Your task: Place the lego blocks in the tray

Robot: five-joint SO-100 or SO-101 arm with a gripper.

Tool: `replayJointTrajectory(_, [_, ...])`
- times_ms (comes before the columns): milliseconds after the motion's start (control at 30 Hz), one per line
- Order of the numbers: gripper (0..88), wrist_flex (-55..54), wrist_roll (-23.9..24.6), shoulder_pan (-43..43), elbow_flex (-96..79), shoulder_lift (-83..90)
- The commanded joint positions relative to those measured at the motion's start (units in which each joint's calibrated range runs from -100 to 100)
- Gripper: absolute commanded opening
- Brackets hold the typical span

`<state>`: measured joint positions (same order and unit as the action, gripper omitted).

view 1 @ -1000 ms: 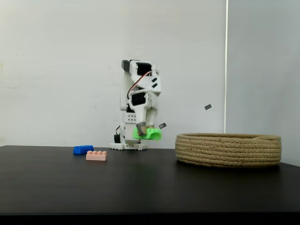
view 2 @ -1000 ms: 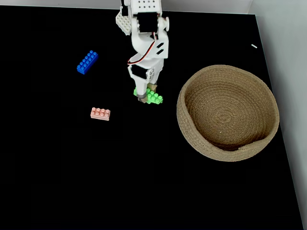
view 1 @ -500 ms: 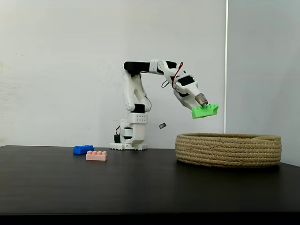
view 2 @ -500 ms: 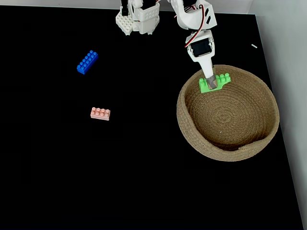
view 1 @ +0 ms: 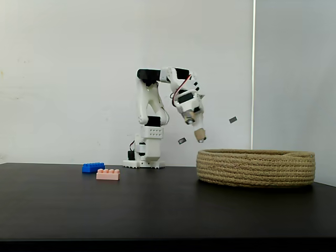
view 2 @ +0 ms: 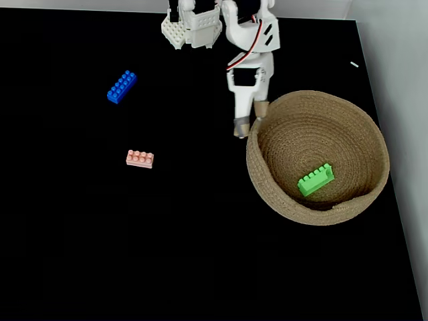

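Note:
The green lego block (view 2: 315,180) lies inside the tray (view 2: 321,217), a round coiled-rope basket, toward its near wall. In the side-on fixed view the tray (view 1: 256,169) hides that block. The blue block (view 2: 122,87) (view 1: 93,167) and the pale pink block (view 2: 140,158) (view 1: 107,174) rest on the black table, left of the arm. My gripper (view 2: 249,118) (view 1: 194,128) hangs open and empty just outside the tray's left rim, above the table, fingers pointing down.
The arm's white base (view 2: 190,27) stands at the table's back edge. A white wall rises behind it, and the table's right edge (view 2: 381,134) runs close past the tray. A small pale scrap (view 2: 354,65) lies at the back right.
The gripper carried the green block from the table over the tray, let it go, and swung back left. The block now lies in the tray. The blue and pink blocks stayed put.

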<state>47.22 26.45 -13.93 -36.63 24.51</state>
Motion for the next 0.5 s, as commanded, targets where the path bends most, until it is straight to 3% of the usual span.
replayJointTrajectory(0, [35.9,-2.53,-4.25,12.52,4.39,1.37])
replayJointTrajectory(467, [45.1,7.30,-14.11,30.91,4.03,-10.07])
